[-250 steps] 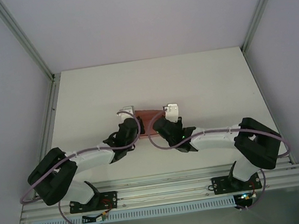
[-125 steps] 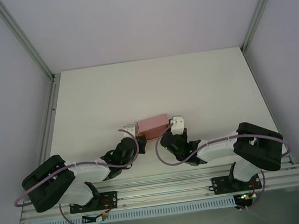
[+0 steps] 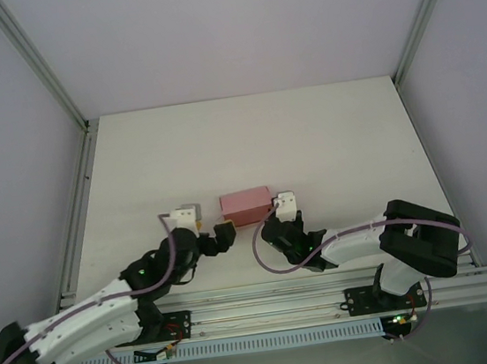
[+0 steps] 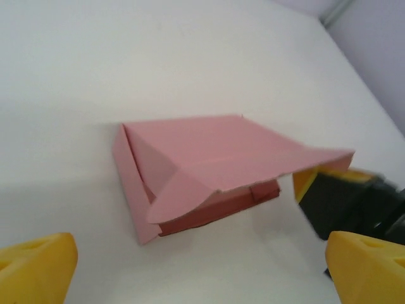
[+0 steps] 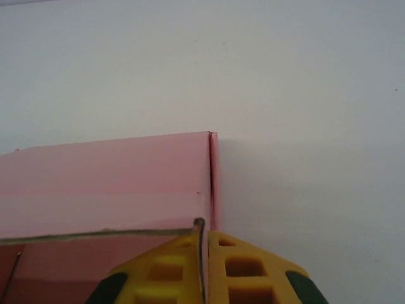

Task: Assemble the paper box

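**Pink box on the desk, pinched at one end**

The paper box (image 3: 246, 206) lies on the white desk (image 3: 326, 127), near the front edge, between the two arms. It is only partly folded: in the left wrist view one long flap (image 4: 253, 152) is lifted over the open side, and a side piece is folded inwards. The left jaws stand wide open just beside the left end of the box. Their yellow fingertips (image 4: 38, 266) are apart from the card. The right jaws are closed on a thin card edge at the right end of the box, with the fingertips (image 5: 247, 266) pressed together.
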Available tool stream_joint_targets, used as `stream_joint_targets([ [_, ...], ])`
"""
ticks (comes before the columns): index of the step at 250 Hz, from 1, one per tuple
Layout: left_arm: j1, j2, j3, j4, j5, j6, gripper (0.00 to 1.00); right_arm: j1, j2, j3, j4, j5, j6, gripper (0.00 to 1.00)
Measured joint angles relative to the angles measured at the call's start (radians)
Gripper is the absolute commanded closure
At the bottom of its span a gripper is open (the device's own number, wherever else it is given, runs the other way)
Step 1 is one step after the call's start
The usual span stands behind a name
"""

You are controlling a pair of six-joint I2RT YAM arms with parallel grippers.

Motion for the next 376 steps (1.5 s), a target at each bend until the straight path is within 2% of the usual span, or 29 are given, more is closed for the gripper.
stream_joint_targets([
  [24, 0.01, -0.067, 0.094, -0.146, -0.056, -0.077, 0.0, 0.0, 0.0, 0.0, -0.006, -0.003, -0.003, 0.94],
  [46, 0.061, -0.023, 0.194, -0.233, -0.069, -0.147, 0.0, 0.0, 0.002, 0.0, -0.008, -0.014, -0.003, 0.92],
  [71, 0.18, 0.153, 0.283, -0.242, 0.001, -0.194, 0.0, 0.0, 0.003, 0.0, -0.027, -0.043, -0.01, 0.84],
  [90, 0.243, 0.346, 0.332, -0.224, 0.082, -0.208, 0.02, 0.001, 0.004, -0.001, -0.047, -0.066, -0.016, 0.74],
  [114, 0.268, 0.559, 0.345, -0.19, 0.166, -0.201, 0.1, 0.004, 0.002, -0.001, -0.108, -0.088, -0.013, 0.67],
  [137, 0.269, 0.661, 0.344, -0.181, 0.236, -0.182, 0.16, 0.004, -0.027, -0.001, -0.208, -0.113, 0.011, 0.63],
  [152, 0.269, 0.68, 0.334, -0.153, 0.269, -0.173, 0.17, 0.004, -0.074, -0.004, -0.265, -0.133, 0.034, 0.54],
  [175, 0.269, 0.672, 0.296, -0.102, 0.294, -0.162, 0.17, 0.004, -0.205, -0.039, -0.331, -0.191, 0.063, 0.3],
  [194, 0.269, 0.666, 0.261, -0.068, 0.299, -0.157, 0.2, 0.004, -0.34, -0.083, -0.381, -0.256, 0.058, 0.0],
  [220, 0.269, 0.668, 0.227, -0.035, 0.304, -0.151, 0.25, 0.004, -0.531, -0.132, -0.442, -0.344, 0.03, 0.0],
  [246, 0.269, 0.681, 0.217, -0.004, 0.317, -0.147, 0.35, 0.0, -0.688, -0.145, -0.489, -0.396, -0.008, 0.0],
  [267, 0.269, 0.695, 0.214, 0.023, 0.326, -0.144, 0.45, -0.033, -0.752, -0.135, -0.511, -0.429, -0.032, 0.0],
  [277, 0.269, 0.702, 0.214, 0.035, 0.333, -0.141, 0.46, -0.07, -0.755, -0.12, -0.523, -0.455, -0.041, 0.0],
  [302, 0.269, 0.719, 0.212, 0.067, 0.345, -0.132, 0.49, -0.201, -0.685, -0.053, -0.534, -0.565, -0.052, 0.0],
  [331, 0.269, 0.734, 0.205, 0.105, 0.354, -0.128, 0.49, -0.355, -0.497, 0.056, -0.529, -0.727, -0.047, 0.0],
  [376, 0.269, 0.737, 0.174, 0.18, 0.366, -0.111, 0.59, -0.481, -0.192, 0.215, -0.549, -0.893, -0.04, 0.0],
])
